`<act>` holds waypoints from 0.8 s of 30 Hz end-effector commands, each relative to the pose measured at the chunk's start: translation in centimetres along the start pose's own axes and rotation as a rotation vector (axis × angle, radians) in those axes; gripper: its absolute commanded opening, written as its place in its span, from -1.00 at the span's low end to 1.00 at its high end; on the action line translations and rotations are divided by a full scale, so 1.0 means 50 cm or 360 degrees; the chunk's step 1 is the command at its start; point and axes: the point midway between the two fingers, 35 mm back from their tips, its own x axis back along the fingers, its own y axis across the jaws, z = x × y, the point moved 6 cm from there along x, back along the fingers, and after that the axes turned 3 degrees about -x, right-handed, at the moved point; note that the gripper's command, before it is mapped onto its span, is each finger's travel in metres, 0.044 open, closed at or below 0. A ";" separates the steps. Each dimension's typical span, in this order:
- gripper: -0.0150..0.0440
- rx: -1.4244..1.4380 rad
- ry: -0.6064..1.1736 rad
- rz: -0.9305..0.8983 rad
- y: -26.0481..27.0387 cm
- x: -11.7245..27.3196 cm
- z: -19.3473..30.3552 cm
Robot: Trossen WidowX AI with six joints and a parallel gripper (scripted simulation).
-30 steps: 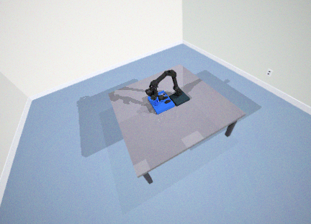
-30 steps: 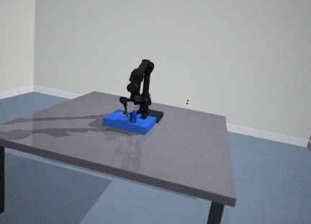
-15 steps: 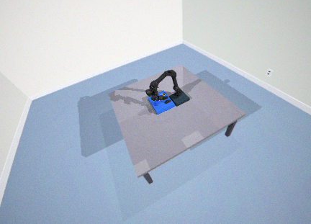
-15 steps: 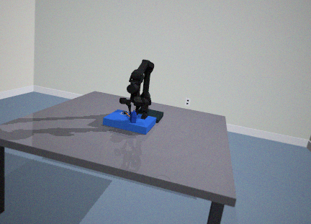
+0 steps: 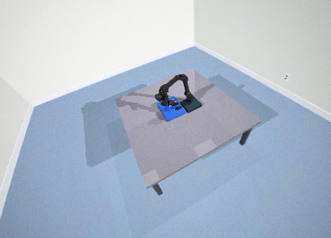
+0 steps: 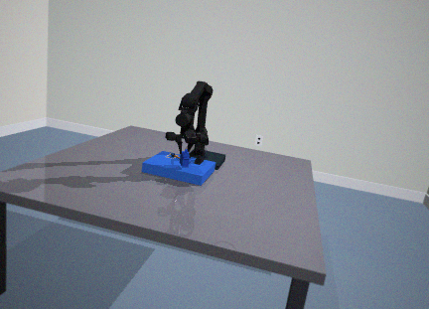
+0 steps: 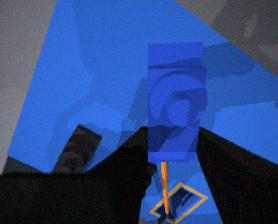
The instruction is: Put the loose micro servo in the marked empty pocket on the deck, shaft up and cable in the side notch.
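Observation:
The loose micro servo [image 7: 176, 102] [image 6: 185, 158] is blue and stands over the blue deck [image 5: 172, 115] [image 6: 171, 173] [image 7: 112, 25], its round top and output shaft facing the wrist camera. My gripper [image 7: 170, 132] is shut on its sides, near the cable end. Whether its underside touches the deck cannot be told. Its orange cable [image 7: 164, 180] runs from that end toward the marked pocket. The pocket's orange outline [image 7: 194, 190] lies at the bottom of the wrist view, turned at an angle to the servo. The pocket's lower end is partly hidden.
A dark servo-like block [image 7: 80, 150] sits on the deck left of the fingers in the wrist view. A dark plate [image 5: 192, 105] [image 6: 216, 159] under the arm's base adjoins the deck. The grey table [image 5: 214, 126] [image 6: 258, 214] surrounds both.

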 end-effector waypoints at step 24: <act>-0.49 0.0006 -0.0021 0.0018 0.010 0.028 0.045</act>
